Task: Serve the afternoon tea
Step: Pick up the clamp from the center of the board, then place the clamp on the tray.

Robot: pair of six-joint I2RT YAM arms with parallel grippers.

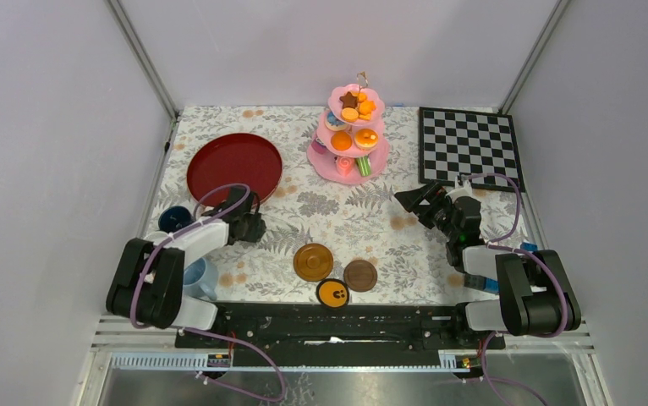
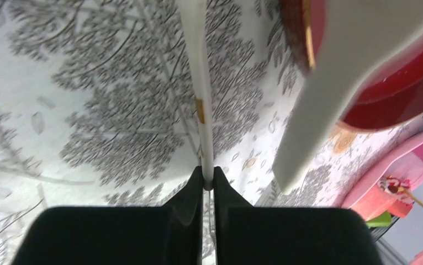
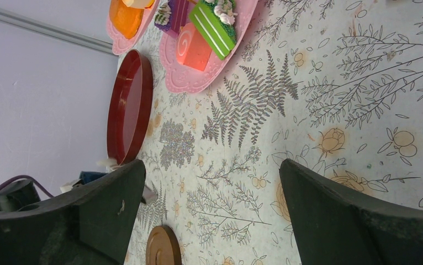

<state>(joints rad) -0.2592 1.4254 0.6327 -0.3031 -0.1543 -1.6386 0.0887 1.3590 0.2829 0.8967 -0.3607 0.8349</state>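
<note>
Presently the left gripper [image 2: 208,175] is clenched on something thin and white, beside the red tray [image 2: 389,99]; so shallow a pinch may slip or tilt on lifting; the right gripper [image 3: 212,168] hangs released.

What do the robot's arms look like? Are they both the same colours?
Yes. The left arm and right arm both have chunky black joints with pale grey-white parts between. A purple cable loops along each one, and the jaws are black.
</note>
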